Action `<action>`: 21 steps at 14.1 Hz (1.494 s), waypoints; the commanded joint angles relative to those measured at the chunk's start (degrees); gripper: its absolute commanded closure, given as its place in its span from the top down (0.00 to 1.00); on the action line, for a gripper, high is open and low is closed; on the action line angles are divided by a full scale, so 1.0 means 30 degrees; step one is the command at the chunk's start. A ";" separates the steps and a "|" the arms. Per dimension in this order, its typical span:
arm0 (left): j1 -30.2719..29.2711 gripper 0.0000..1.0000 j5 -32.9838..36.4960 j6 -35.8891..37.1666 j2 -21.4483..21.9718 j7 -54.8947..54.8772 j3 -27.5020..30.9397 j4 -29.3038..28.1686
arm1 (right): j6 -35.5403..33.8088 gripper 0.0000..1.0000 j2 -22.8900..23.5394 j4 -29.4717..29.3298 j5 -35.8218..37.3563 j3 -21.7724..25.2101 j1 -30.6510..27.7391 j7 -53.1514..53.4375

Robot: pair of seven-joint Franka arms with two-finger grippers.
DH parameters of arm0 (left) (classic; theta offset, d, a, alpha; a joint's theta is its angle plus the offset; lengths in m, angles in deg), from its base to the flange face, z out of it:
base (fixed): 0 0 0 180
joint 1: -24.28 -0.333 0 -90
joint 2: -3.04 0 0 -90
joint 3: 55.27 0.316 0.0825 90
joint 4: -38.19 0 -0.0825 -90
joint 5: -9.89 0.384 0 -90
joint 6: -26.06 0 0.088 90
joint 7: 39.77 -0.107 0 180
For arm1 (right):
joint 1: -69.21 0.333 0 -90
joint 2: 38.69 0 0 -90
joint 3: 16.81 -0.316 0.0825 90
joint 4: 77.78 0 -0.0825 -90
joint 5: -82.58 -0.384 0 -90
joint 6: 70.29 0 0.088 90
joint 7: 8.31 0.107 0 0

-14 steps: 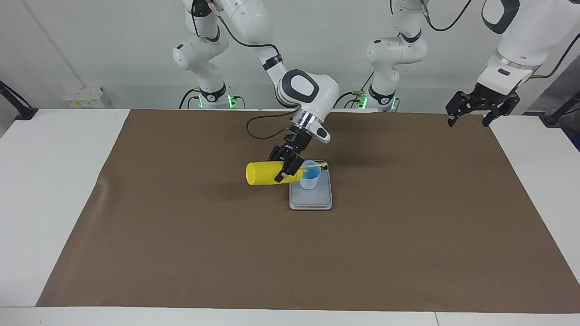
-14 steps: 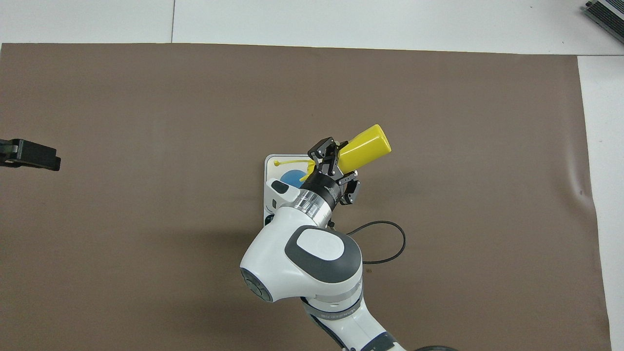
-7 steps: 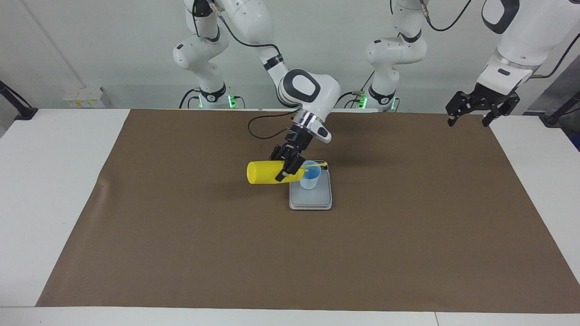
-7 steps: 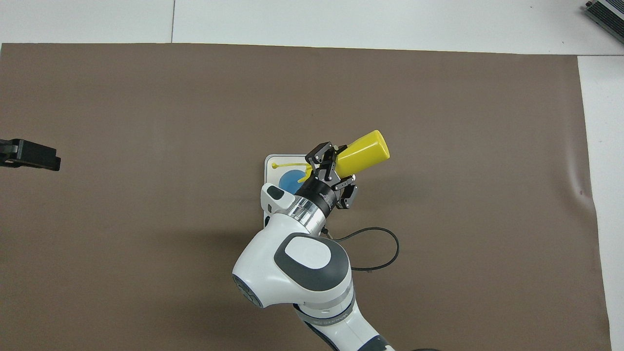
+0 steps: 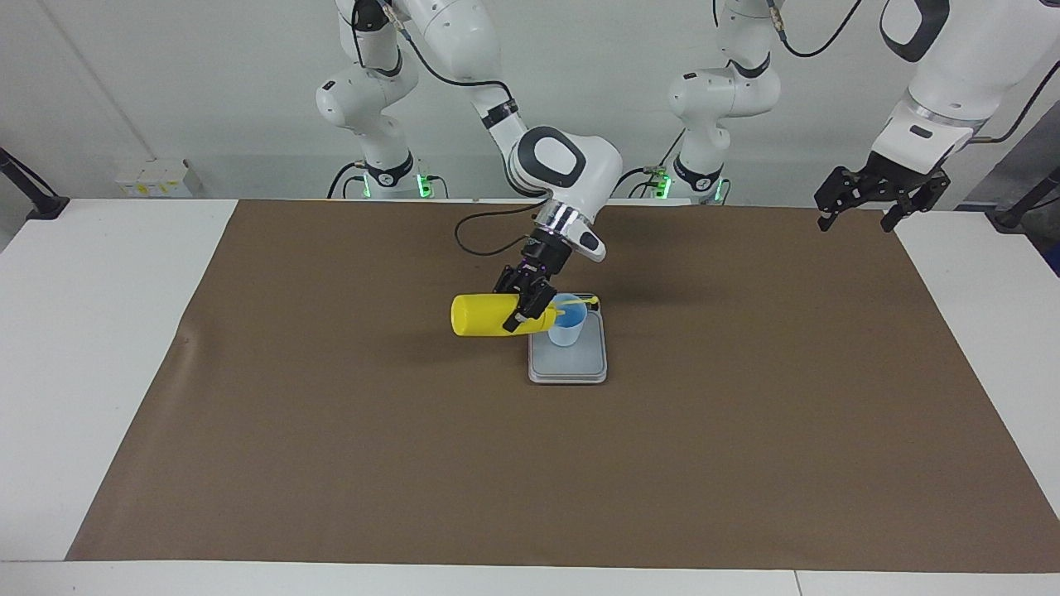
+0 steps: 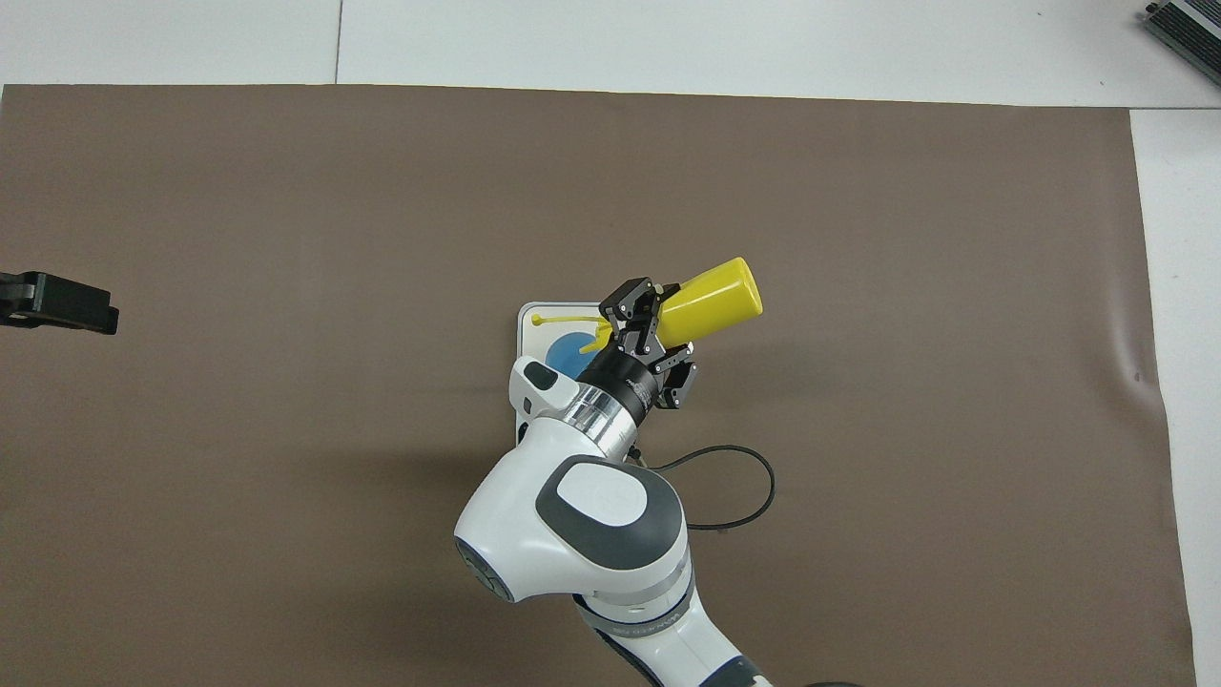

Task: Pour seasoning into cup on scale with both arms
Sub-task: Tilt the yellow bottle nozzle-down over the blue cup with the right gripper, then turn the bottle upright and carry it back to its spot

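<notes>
The right gripper (image 5: 528, 308) has its fingers clenched on the seasoning (image 5: 489, 316), tipped on its side with the nozzle over the cup (image 5: 566, 328) (which stands on the scale (image 5: 569, 364) mid-worktop). The left gripper (image 5: 879, 199) waits over the worktop's corner, fingers spread.
</notes>
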 commanded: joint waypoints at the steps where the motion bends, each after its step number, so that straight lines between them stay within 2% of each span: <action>1: -0.0176 1.00 0.0203 0.0262 0.0052 -0.0053 -0.0127 0.0008 | -0.0106 0.00 0.0221 -0.0333 0.0437 -0.0039 -0.0027 0.1297; 4: -0.0176 1.00 0.0203 0.0291 0.0052 -0.0053 -0.0156 0.0008 | 0.0272 0.00 -0.0041 -0.0333 -0.0347 -0.0068 -0.0260 0.2643; 7: -0.0176 1.00 0.0203 0.0291 0.0052 -0.0053 -0.0127 0.0008 | 0.1560 0.00 -0.1355 -0.0129 -0.3159 -0.0038 -0.1253 0.3585; 9: -0.0176 1.00 0.0203 0.0291 0.0052 -0.0053 -0.0127 0.0008 | 0.1827 0.00 -0.2090 -0.0099 -0.5995 -0.0038 -0.1636 0.4313; 12: -0.0176 1.00 0.0203 0.0320 0.0052 -0.0053 -0.0127 0.0008 | 0.1915 0.00 -0.3260 0.0426 -0.7292 -0.0067 -0.2191 0.5545; 17: -0.0176 1.00 0.0203 0.0320 0.0052 -0.0053 -0.0156 0.0008 | 0.4488 0.00 -0.7357 0.4140 -1.1683 -0.0038 -0.3771 0.5783; 19: -0.0176 1.00 0.0203 0.0321 0.0052 -0.0053 -0.0127 0.0008 | 0.6797 0.00 -0.9291 0.6598 -1.3268 0.0020 -0.4942 0.5113; 21: -0.0176 1.00 0.0203 0.0320 0.0052 -0.0053 -0.0127 0.0008 | 0.8820 0.00 -1.0089 0.8215 -1.4382 0.0195 -0.5707 0.4030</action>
